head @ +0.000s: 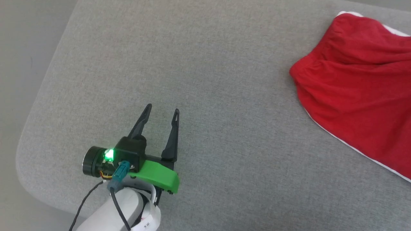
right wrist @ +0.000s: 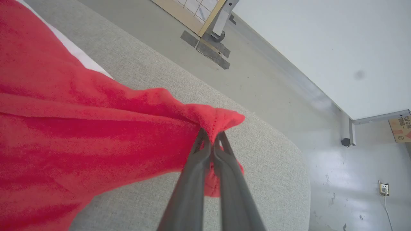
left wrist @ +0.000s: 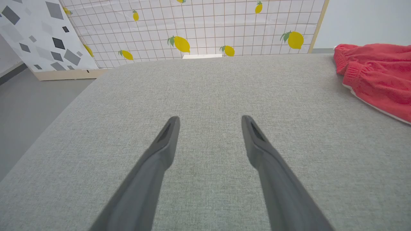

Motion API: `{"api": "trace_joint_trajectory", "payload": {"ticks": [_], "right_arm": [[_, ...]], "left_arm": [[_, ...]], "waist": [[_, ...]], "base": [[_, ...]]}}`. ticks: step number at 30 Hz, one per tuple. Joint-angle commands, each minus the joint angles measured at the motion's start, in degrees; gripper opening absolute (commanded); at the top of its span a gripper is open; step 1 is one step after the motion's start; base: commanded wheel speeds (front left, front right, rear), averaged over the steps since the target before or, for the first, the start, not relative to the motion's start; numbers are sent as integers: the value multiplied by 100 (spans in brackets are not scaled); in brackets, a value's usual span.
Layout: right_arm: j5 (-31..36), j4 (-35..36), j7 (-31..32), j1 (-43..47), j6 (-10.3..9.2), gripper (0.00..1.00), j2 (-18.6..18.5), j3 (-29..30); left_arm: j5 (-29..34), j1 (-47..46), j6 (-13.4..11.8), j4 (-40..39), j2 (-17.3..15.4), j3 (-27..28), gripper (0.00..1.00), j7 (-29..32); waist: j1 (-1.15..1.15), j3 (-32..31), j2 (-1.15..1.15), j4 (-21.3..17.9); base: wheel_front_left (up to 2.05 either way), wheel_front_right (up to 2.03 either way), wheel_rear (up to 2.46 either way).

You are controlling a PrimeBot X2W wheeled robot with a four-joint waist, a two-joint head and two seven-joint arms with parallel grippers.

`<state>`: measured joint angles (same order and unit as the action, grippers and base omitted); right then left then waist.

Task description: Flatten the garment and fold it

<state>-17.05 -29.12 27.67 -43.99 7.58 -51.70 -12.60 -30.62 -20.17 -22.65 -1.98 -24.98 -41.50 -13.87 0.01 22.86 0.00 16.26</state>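
Observation:
The garment (head: pixel 356 86) is bright red with white trim and lies bunched at the right of the grey padded surface; its gathered waistband faces the left wrist view (left wrist: pixel 379 77). My left gripper (head: pixel 162 109) hovers over bare padding well left of it, fingers (left wrist: pixel 167 138) spread and nothing between them. In the right wrist view my right gripper (right wrist: pixel 211 136) is shut on a corner of the garment (right wrist: pixel 96 128), lifting the fabric into a peak above the surface.
The grey padded surface (head: pixel 208 64) has rounded corners, with grey floor beyond its left edge. A lemon-print panel (left wrist: pixel 199 29) and a speckled panel (left wrist: pixel 41 35) stand behind it. A wall socket (right wrist: pixel 383 188) and a metal stand (right wrist: pixel 218 29) sit on the floor at right.

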Motion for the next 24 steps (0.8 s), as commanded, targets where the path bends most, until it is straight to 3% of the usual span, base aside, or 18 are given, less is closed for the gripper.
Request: {"api": "trace_joint_trajectory", "payload": {"ticks": [1, 3, 4, 5, 10, 15, 24], "right_arm": [[129, -143, -94, -125, -9, 0, 84, -12], [242, -343, -136, -162, -9, 0, 189, -51], [303, -438, -181, -191, -9, 24, 247, -48], [349, -511, -223, -213, -9, 100, 300, -29], [370, -765, -489, -248, -9, 100, 696, -3], [-44, -707, -684, -155, -9, 100, 1081, -235], [-710, 88, -2166, 259, -9, 100, 1277, -512]], "left_arm": [[2, -109, 30, -1, 8, 17, 100, -20], [1, -129, 33, 6, 7, 25, 100, -23], [-2, -144, 32, 14, 8, 29, 100, -23], [-5, -158, 32, 20, 10, 35, 100, -23], [-65, -188, 39, 48, -7, 90, 100, -15], [-169, -216, 70, 59, -84, 200, 100, 0], [-427, -201, 81, -15, -220, 441, 100, 85]], "waist": [[-1, 57, 0, 46], [-1, 62, 0, 50], [-1, 52, 0, 46], [-1, 36, 0, 38], [-1, -195, 0, -110], [-1, -546, 0, -361], [-1, -1116, 0, -842]], "base": [[0, 0, 0], [0, 0, 0], [0, 0, 0], [0, 0, 0], [0, 0, 0], [0, 0, 0], [0, 0, 0]]}}
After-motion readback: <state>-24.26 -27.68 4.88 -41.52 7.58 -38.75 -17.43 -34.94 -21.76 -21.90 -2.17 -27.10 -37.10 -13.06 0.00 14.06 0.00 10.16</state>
